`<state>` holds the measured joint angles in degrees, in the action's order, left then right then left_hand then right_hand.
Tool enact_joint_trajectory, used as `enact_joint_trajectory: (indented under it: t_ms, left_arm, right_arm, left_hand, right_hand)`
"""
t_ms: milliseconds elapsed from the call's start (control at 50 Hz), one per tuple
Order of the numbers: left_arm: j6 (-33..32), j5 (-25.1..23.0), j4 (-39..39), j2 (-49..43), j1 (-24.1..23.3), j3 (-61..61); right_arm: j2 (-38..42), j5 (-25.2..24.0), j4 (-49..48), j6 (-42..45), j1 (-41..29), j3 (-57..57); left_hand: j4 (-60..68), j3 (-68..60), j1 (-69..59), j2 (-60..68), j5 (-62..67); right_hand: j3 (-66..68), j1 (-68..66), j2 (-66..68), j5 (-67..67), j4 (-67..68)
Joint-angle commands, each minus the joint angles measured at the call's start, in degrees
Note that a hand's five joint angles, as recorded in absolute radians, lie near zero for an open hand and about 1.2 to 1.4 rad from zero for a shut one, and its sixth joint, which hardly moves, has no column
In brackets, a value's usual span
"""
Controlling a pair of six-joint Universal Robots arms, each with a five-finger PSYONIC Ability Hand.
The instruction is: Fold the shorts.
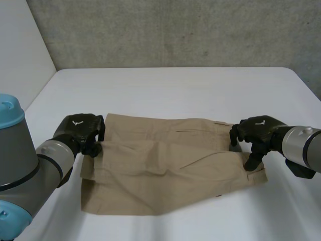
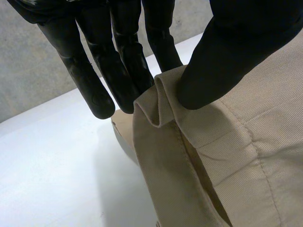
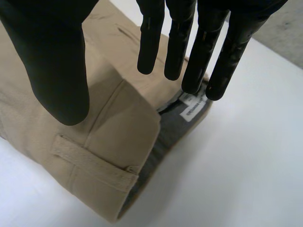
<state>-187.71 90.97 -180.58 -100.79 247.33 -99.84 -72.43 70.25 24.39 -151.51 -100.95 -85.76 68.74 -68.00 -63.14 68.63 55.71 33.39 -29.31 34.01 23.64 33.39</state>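
Note:
Tan shorts (image 1: 170,165) lie folded across the table, waistband at the right and leg hems at the left. My left hand (image 1: 80,129) is at the left edge of the cloth. In the left wrist view its fingers and thumb (image 2: 222,61) pinch a raised fold of the shorts (image 2: 246,156). My right hand (image 1: 258,131) hovers at the right end, fingers pointing down at the waistband. In the right wrist view that hand (image 3: 57,66) has straight fingers spread apart from the thumb, with nothing between them. The shorts' (image 3: 113,127) belt loop (image 3: 94,163) and grey inner lining with a label (image 3: 191,106) lie under it.
The white table (image 1: 175,90) stretches bare behind the shorts to a grey concrete wall (image 1: 175,30). A white panel (image 1: 20,50) stands at the back left. Bare tabletop also lies in front of the shorts.

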Motion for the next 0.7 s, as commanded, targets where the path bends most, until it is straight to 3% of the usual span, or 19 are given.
enact_joint_trajectory:
  t_ms: [20, 100, 220, 320, 420, 560, 620, 700]
  left_arm:
    - [0.0, -0.1, 0.1, -0.2, 0.2, -0.4]
    - [-0.4, -0.3, -0.2, -0.5, 0.4, -0.2]
    - [-1.0, -0.3, -3.4, -1.9, 0.7, 4.1]
    - [-2.6, 0.7, -7.7, -4.0, 0.7, 14.2]
    - [-3.6, 6.1, -14.9, -4.6, 0.5, 30.0]
    - [-3.0, 10.1, -29.3, -2.1, 0.3, 37.2]
    - [-3.0, 11.0, -33.0, 2.0, 0.3, 35.8]
    - [-2.9, 11.1, -32.2, 3.8, 0.3, 30.2]
  right_arm:
    - [3.3, -1.2, -0.2, 0.1, -0.2, 0.1]
    - [4.7, -1.1, -1.0, 0.3, -0.7, 1.3]
    - [5.0, -0.2, -6.0, 1.3, -0.7, 5.5]
    - [4.0, 2.6, -16.5, 1.0, -3.0, 10.3]
    - [2.8, 11.5, -33.8, 1.0, -8.0, 17.3]
    - [-1.7, 15.4, -57.6, 1.0, -10.7, 18.4]
    - [-1.9, 15.4, -57.4, 0.9, -10.7, 18.3]
    - [-1.5, 15.1, -53.3, 1.0, -10.8, 17.8]
  left_hand:
    - [11.3, -12.0, -16.9, 11.4, 14.3]
    - [11.3, -12.0, -16.9, 11.4, 14.3]
    - [11.3, -12.0, -16.9, 11.4, 14.3]
    - [11.3, -12.0, -16.9, 11.4, 14.3]
    - [11.3, -12.0, -16.9, 11.4, 14.3]
    - [11.3, -12.0, -16.9, 11.4, 14.3]
    - [11.3, -12.0, -16.9, 11.4, 14.3]
    - [11.3, -12.0, -16.9, 11.4, 14.3]
  right_hand:
    - [20.3, -24.4, 19.7, 20.1, 20.3]
    - [46.6, -50.6, 45.9, 46.3, 46.6]
    - [46.6, -50.7, 46.0, 46.4, 46.6]
    - [46.6, -50.7, 46.0, 46.4, 46.6]
    - [46.6, -50.7, 46.0, 46.4, 46.6]
    - [46.6, -50.7, 46.0, 46.4, 46.6]
    - [46.6, -50.7, 46.0, 46.4, 46.6]
    - [46.6, -50.7, 46.0, 46.4, 46.6]
